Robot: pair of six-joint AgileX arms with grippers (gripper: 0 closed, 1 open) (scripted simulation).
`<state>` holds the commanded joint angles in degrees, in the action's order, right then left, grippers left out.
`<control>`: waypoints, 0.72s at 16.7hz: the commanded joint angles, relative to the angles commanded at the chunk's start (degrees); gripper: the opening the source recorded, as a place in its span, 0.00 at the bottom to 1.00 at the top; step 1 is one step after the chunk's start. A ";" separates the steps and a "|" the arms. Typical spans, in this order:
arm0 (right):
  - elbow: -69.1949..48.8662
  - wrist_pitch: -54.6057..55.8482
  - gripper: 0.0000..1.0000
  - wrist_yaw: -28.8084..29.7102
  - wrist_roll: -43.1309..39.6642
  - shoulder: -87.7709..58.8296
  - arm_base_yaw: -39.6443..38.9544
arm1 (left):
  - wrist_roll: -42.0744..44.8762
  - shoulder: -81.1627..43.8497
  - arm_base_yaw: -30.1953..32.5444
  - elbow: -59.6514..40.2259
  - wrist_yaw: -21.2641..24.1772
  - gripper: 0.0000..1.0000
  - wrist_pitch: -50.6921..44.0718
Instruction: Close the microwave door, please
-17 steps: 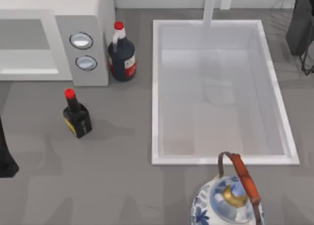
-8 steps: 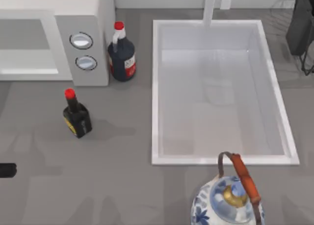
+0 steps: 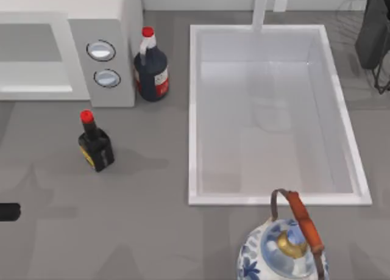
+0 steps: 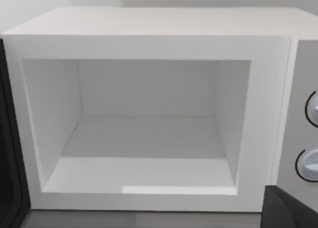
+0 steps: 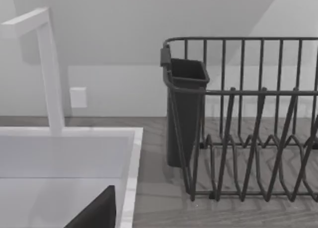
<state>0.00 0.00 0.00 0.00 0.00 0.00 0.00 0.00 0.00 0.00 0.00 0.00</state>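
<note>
At the table's [image 3: 152, 231] left edge, a black stub of the left arm [image 3: 7, 211] reached in, in front of the microwave [image 3: 67, 5] and well apart from it. The left wrist view faced the microwave's bare white cavity. A dark part of the left end effector [image 4: 290, 210] sat at the corner; whether it was spread or pressed together could not be told. The microwave door [image 4: 6, 138] stood swung open, a dark strip beside the cavity on the side away from the two dials [image 3: 103, 63]. Just beside the microwave stood a dark red-capped bottle [image 3: 150, 66], and a smaller dark bottle [image 3: 95, 147] stood nearer the front. The white sink [image 3: 192, 109] followed, with a blue-and-white teapot [image 3: 262, 255] before it. At the far right the right arm [image 3: 373, 30] was parked by the dish rack [image 5: 248, 138], the right end effector's [image 5: 94, 213] state likewise not discernible.
</note>
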 joint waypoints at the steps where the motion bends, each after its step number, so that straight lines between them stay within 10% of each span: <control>1: 0.00 0.00 1.00 0.00 0.00 0.00 0.00 | 0.00 0.00 0.00 0.00 0.00 0.00 0.00; 12: 0.00 0.00 1.00 0.00 0.00 0.00 0.00 | -0.10 5.96 8.29 -2.35 -8.28 0.00 -8.32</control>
<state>0.00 0.00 0.00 0.00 0.00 0.00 -0.10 5.96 8.29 -2.35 -8.28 -8.32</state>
